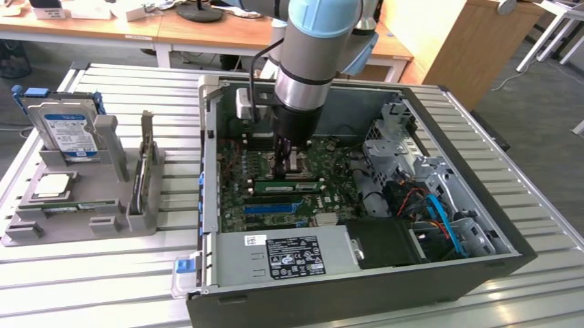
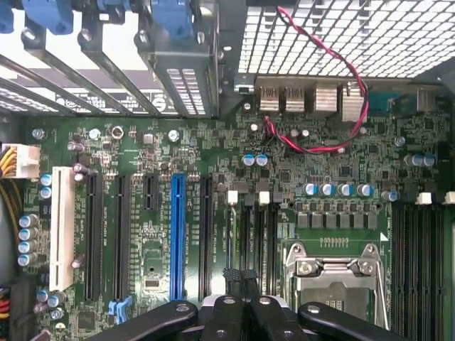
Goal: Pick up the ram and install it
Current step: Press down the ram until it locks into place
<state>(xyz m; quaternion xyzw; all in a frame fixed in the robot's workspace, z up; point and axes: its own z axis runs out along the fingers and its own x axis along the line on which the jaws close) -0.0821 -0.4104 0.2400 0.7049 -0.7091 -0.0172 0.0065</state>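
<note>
Wooden desks stand at the back of the room. In front of them is a gray counter (image 1: 109, 273) made of metal slats. A big black computer case (image 1: 365, 294) lies open on the counter, and you can look down on the green board (image 1: 324, 205) inside it.

The ram (image 1: 287, 184) is a long thin green stick with white stickers. It sits inside the case, in a slot on the board, with a blue slot (image 1: 273, 206) on one side and the tool (image 1: 292, 160) on the other. The tool is just beside the ram, a little toward the back of the case. I cannot tell if they touch.

The tool is closed all the way. In the wrist view its two dark tips (image 2: 242, 275) press together and hold nothing. They hang low over the board (image 2: 213, 142), between the long black slots and the metal chip frame (image 2: 334, 277).

The arm (image 1: 315, 55) comes down from above, almost straight. Its gray and light blue body stands over the back of the case, and its black end reaches down inside.

Outside the case, on the exterior view's left, a gray holder (image 1: 109, 219) rests on the counter. It keeps a hard drive (image 1: 68, 130) with a blue label standing up and a square silver chip (image 1: 53, 186) lying flat.
</note>
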